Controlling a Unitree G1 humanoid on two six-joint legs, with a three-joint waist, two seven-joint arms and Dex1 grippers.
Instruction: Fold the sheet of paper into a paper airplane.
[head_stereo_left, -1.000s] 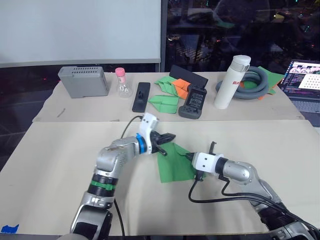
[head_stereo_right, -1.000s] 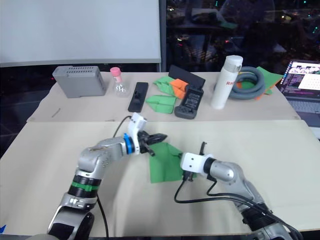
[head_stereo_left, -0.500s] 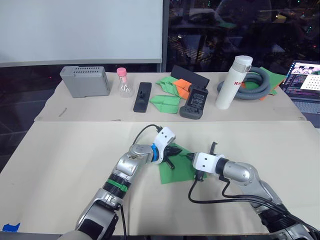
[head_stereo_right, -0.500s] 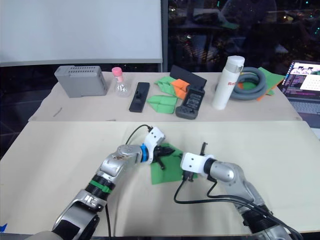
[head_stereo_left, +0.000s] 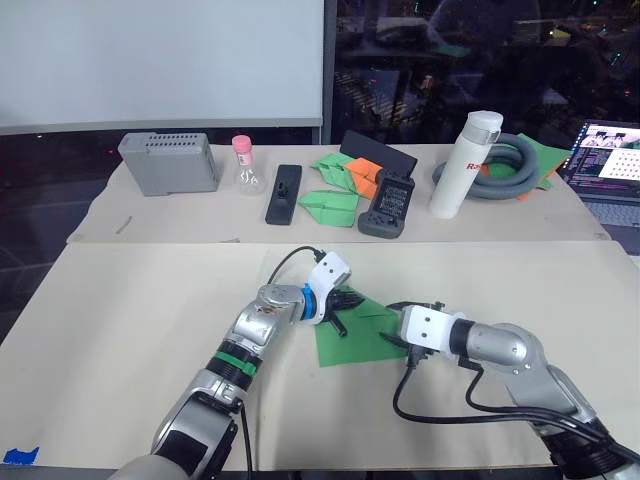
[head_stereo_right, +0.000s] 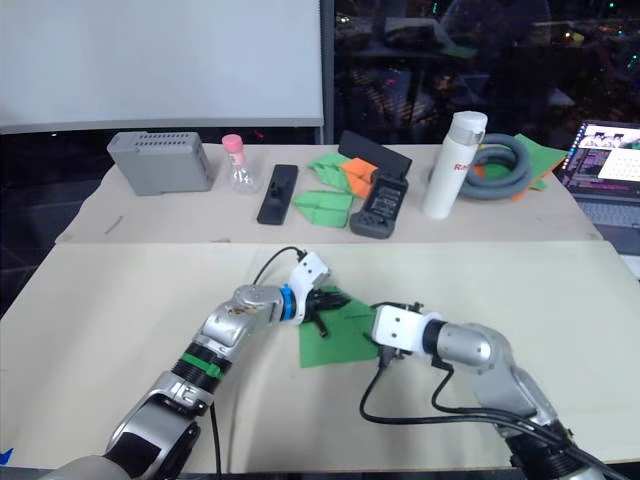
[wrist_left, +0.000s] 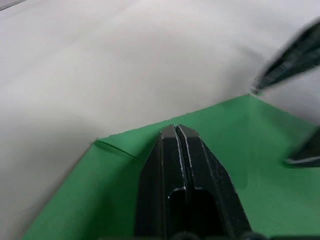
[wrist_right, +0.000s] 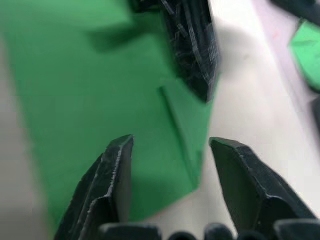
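Left eye view: the sheet of paper (head_stereo_left: 355, 335) lies flat at the centre of the near table (head_stereo_left: 120, 320), its far corner already turned in. The left gripper (head_stereo_left: 343, 300) presses on the far-left part of the sheet; the right gripper (head_stereo_left: 392, 325) sits at its right edge.

Right eye view: same layout, finished green and orange planes (head_stereo_right: 330, 190) close together on the far table.

Left wrist view: the left claw is pinched together, tips flat on the green paper just short of its far edge, gripping nothing. Good pinning; I'd say it should stay put and hold the sheet down.

Right wrist view: the right claw stands wide, straddling the sheet's edge over a small folded flap, ready to lift that edge while the left holds firm
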